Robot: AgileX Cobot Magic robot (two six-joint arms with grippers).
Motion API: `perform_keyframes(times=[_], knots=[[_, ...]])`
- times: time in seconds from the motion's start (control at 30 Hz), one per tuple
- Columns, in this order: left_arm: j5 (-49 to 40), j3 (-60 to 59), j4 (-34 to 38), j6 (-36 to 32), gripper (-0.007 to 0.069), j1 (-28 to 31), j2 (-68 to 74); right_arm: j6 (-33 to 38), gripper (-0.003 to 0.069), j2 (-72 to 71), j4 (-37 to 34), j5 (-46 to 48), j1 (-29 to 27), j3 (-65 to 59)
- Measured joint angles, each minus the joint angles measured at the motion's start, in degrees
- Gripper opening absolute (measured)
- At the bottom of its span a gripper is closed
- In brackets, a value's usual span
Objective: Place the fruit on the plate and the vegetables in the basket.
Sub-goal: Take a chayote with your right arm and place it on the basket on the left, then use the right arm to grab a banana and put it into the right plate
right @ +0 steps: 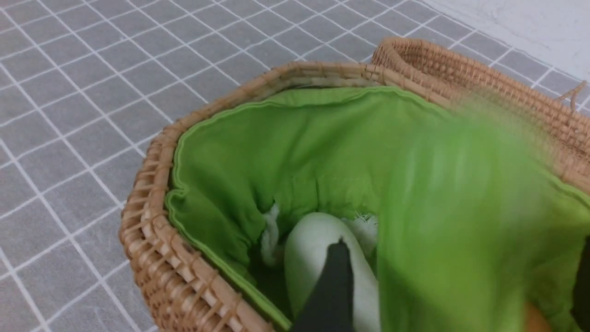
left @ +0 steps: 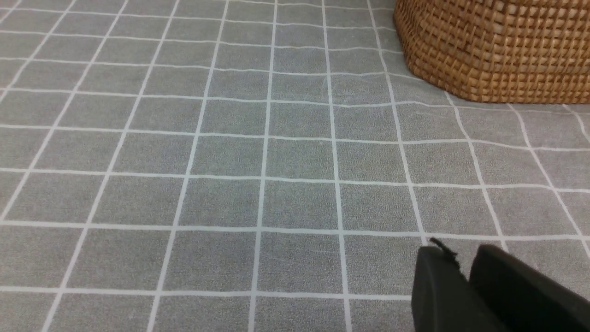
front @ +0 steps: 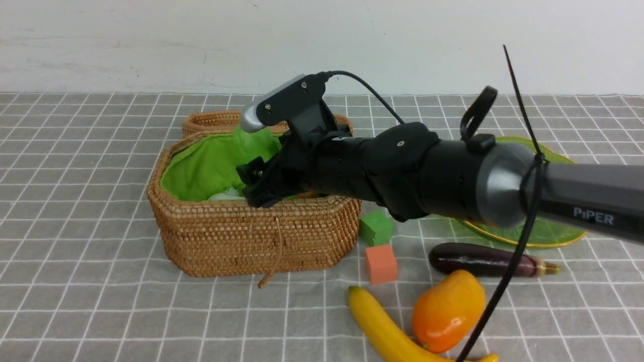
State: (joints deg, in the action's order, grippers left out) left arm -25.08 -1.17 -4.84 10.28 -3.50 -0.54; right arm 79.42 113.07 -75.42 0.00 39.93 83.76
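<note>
Cucumber, blurred green, between our spread right fingers above basket; left fingers slightly apart, farther off.

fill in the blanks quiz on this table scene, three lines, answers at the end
1. The radish lying inside the basket is ___ in colour.
2. The eggplant lies outside the basket, just in front of the green glass ___.
3. The long yellow fruit beside the mango is a ___.

Missing words: white; plate; banana.
</note>
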Motion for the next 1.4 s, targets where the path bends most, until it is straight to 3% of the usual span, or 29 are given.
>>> perform_keyframes(times=[0.23,0.33,0.37,0.43,0.5,0.57,0.6,0.7,0.77,0.87,1.1,1.17,1.3,1.4], knots=[[0.0,0.0,0.0,0.0,0.0102,0.0,0.0,0.0,0.0650,-2.8,-0.9,7.8,0.0,0.0],[0.0,0.0,0.0,0.0,0.0102,0.0,0.0,0.0,0.0611,-5.8,0.3,18.8,0.0,0.0],[0.0,0.0,0.0,0.0,0.0105,0.0,0.0,-0.7,0.0596,-7.6,2.8,27.3,0.0,0.0],[0.0,0.0,0.0,0.0,0.0109,0.0,0.0,-2.9,0.0589,-9.7,6.9,34.3,0.0,0.0],[0.0,0.0,0.0,0.0,0.0113,0.0,0.0,-13.8,0.0592,-13.9,20.0,43.2,0.2,0.1],[0.0,0.0,0.0,0.0,0.0113,0.0,0.0,-20.6,0.0596,-15.5,25.9,45.3,0.2,0.1],[0.0,0.0,0.0,0.0,0.0114,0.0,0.0,-28.8,0.0604,-16.9,35.7,47.2,0.1,-0.1],[0.0,0.0,0.0,0.0,0.0120,0.0,0.0,-43.7,0.0605,-18.2,51.6,49.2,0.0,-2.6],[0.0,0.0,0.0,0.0,0.0123,0.0,0.0,-50.6,0.0605,-18.0,59.2,49.4,-0.1,-6.0],[0.0,0.0,0.0,0.0,0.0123,0.0,0.0,-56.0,0.0600,-16.9,65.1,48.1,-0.2,-11.1],[0.0,0.0,0.0,0.0,0.0125,0.0,0.0,-58.0,0.0556,-10.3,70.1,40.7,-0.5,-17.4],[0.0,0.0,0.0,0.0,0.0129,0.0,0.0,-58.0,0.0492,-7.6,70.4,39.4,-0.5,-17.4],[0.0,0.0,0.0,0.0,0.0134,0.0,0.0,-58.2,0.0293,-6.7,69.3,41.0,-0.5,-17.4],[0.0,0.0,0.0,0.0,0.0137,0.0,0.0,-58.2,0.0313,-8.3,66.5,43.7,-0.5,-16.5]])
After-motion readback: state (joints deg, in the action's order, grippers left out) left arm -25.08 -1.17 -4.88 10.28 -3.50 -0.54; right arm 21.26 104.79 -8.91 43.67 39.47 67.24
